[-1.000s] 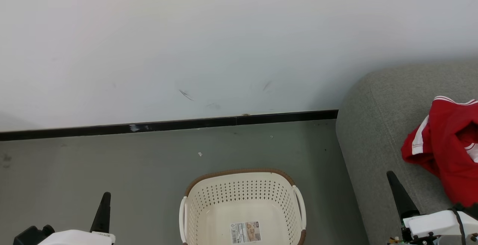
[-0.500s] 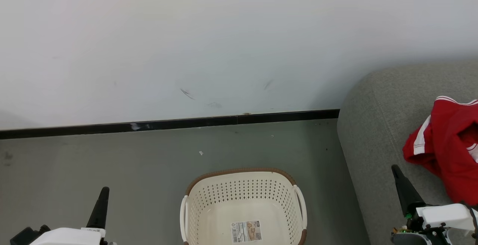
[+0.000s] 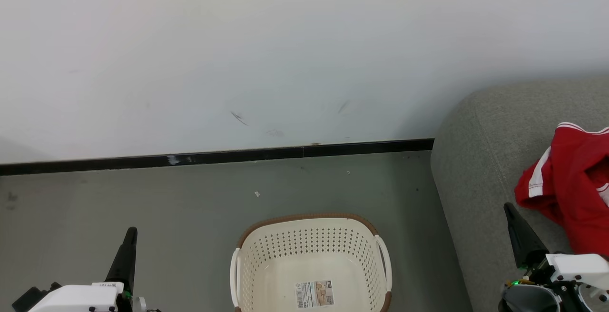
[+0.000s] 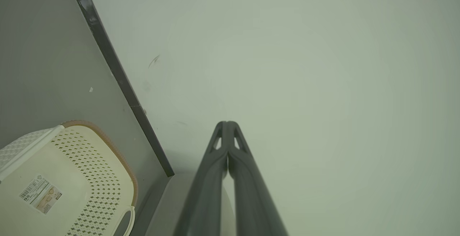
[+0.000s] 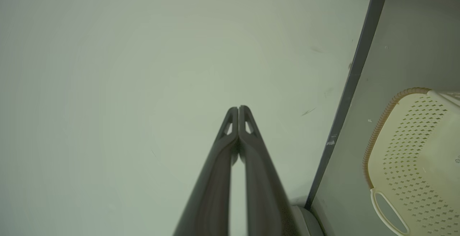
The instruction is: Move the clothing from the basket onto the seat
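Head view, seat (image 3: 476,169): grey sofa cushion at right, carrying the clothing (image 3: 575,179).
Basket (image 3: 309,243): on the floor, centre; inside shows just a barcode label (image 3: 313,294).
Clothing: red heap with white stripes on the seat, just beside the right gripper (image 3: 508,206), seemingly not touching.
Left gripper (image 3: 132,230): fingers pressed together, empty, left of the basket.
Right gripper: fingers together, empty.
Progress: nothing transferred yet; clothing still on the seat.

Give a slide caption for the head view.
Empty basket on floor, red clothing on grey seat, left claw and right claw shut.
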You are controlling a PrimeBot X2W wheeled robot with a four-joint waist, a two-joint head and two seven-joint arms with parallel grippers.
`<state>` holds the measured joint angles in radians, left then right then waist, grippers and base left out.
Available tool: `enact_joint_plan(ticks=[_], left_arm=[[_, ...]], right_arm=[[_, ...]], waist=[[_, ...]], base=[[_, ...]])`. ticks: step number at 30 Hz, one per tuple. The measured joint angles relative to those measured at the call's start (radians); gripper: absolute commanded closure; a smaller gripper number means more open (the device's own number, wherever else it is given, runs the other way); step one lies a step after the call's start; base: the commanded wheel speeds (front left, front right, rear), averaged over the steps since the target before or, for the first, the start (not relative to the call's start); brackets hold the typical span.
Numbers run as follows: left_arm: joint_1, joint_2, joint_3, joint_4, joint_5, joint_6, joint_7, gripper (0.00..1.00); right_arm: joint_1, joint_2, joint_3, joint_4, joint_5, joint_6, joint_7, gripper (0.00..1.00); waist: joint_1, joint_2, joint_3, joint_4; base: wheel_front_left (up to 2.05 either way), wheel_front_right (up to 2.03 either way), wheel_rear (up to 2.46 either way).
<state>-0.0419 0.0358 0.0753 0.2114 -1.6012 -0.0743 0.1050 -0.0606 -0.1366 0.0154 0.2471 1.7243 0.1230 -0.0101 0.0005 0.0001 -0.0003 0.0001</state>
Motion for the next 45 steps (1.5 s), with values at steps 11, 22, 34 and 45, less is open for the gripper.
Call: enact_joint_plan(ticks=[11,22,34,45], left_arm=[[-0.012,-0.001,0.002,0.002,0.000,0.000,0.000,1.00],[-0.012,-0.001,0.003,0.005,0.000,-0.003,0.000,1.00],[-0.012,-0.001,0.003,0.007,0.000,-0.004,0.000,1.00],[-0.012,-0.001,0.003,0.011,0.000,-0.008,0.001,1.00]], right_arm=[[-0.006,-0.002,0.000,0.010,0.001,0.000,0.000,1.00],[-0.006,-0.002,0.000,0.012,0.001,0.000,0.000,1.00],[-0.007,-0.002,0.000,0.013,0.001,0.000,0.000,1.00],[-0.007,-0.002,0.000,0.014,0.001,0.000,0.000,1.00]], waist=[[0.0000,0.0000,0.000,0.000],[-0.0001,0.0000,0.000,0.000],[-0.0002,0.0000,0.000,0.000],[-0.0002,0.0000,0.000,0.000]], base=[[0.00,0.00,0.00],[0.00,0.00,0.00],[0.00,0.00,0.00],[0.00,0.00,0.00]])
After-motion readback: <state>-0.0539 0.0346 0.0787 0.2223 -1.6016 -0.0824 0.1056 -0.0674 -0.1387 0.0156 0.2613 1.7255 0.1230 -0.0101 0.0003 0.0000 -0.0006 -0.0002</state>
